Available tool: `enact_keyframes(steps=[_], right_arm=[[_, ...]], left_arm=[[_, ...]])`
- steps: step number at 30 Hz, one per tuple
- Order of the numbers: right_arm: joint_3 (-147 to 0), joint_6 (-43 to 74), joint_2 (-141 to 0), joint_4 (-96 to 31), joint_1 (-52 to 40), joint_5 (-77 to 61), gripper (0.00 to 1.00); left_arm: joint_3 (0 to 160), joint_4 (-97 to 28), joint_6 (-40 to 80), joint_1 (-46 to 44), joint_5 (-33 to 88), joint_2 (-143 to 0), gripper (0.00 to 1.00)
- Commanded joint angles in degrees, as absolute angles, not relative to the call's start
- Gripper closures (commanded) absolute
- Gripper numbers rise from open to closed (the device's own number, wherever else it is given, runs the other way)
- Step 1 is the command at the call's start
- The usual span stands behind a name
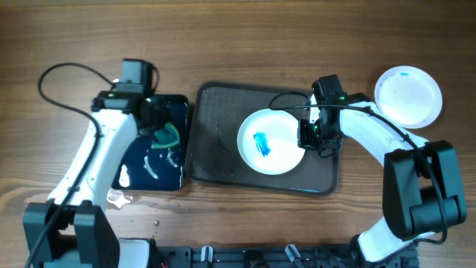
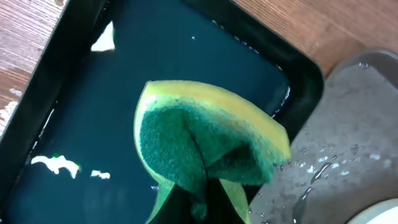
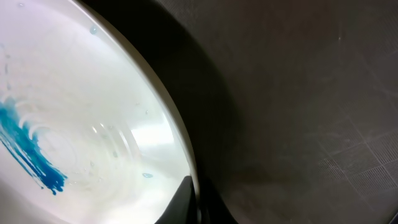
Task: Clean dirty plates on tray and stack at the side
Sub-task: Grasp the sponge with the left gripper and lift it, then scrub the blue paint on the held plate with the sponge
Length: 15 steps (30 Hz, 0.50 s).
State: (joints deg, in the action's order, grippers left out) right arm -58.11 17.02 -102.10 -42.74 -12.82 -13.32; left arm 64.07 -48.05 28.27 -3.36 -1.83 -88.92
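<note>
A white plate [image 1: 271,141] with a blue smear at its centre is over the dark grey-brown tray [image 1: 216,141]. My right gripper [image 1: 309,135] is shut on its right rim; the right wrist view shows the rim [image 3: 177,137] pinched between the fingers [image 3: 198,202] and the smear at left. Another white plate [image 1: 407,95], nearly clean, lies on the wood at the far right. My left gripper [image 1: 158,132] is shut on a green and yellow sponge [image 2: 208,140], folded, over the glossy black tray [image 2: 74,124]. No third plate shows separately.
The black tray [image 1: 152,167] holds water with white reflections on it. The grey tray's wet corner [image 2: 348,155] shows in the left wrist view. Water spots lie on the wood by the black tray's front left corner [image 1: 119,197].
</note>
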Motion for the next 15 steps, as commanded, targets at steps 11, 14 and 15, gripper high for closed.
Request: enact_keyframes(steps=[11,14,15], right_arm=[[-57.45,16.73,-103.28,-42.65,-12.91,-15.40,0.96],[-57.45,16.73,-103.28,-42.65,-12.91,-15.40,0.96],[-57.45,16.73,-103.28,-42.70,-12.91,-15.59,0.96]], left_arm=[[64.42,-35.99,28.42,-23.53,18.41,-91.29,0.96],[64.42,-31.53,30.98,-31.77,17.63,-96.57,0.96],[64.42,-29.95,32.34,-34.00,16.27,-99.22,0.96]])
